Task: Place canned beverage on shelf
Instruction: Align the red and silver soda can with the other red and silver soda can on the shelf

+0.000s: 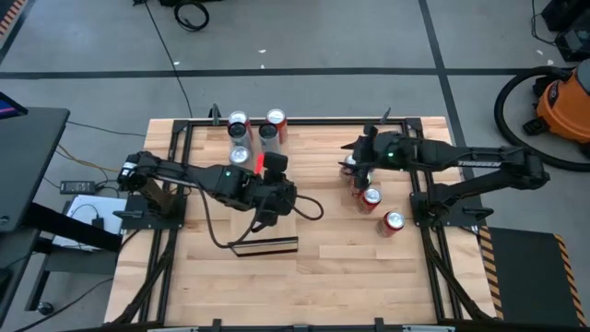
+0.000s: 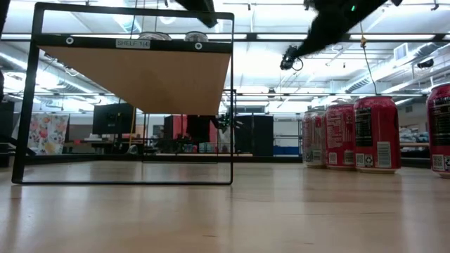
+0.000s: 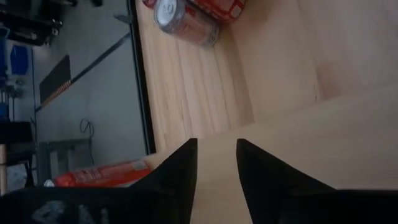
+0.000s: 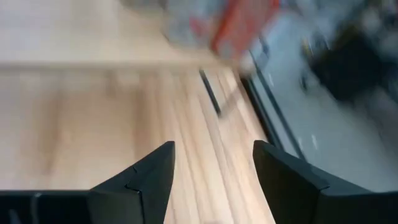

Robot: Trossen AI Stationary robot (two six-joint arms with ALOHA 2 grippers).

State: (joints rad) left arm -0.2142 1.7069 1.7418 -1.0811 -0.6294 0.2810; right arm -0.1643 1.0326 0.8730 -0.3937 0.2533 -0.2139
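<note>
5 cans (image 1: 239,123) back, 4 cans (image 1: 371,195) right.

Bright ceiling strip lights (image 2: 295,36) glare behind the dark shelf (image 2: 133,74) in the low view. The right wrist view is motion-blurred; the tabletop (image 1: 332,267) is evenly lit with soft shadows.

Two dark, near-black jointed arms. Left arm (image 1: 198,177) has a thick black cable looping off its wrist and a small green light on the casing. Right arm (image 1: 479,161) carries pale lettering along its long link and a green light near the wrist. Left hand (image 3: 216,158): two matte black wedge-shaped fingers, tapering to points. Right hand (image 4: 213,163): same black angular fingers, chamfered edges.
</note>
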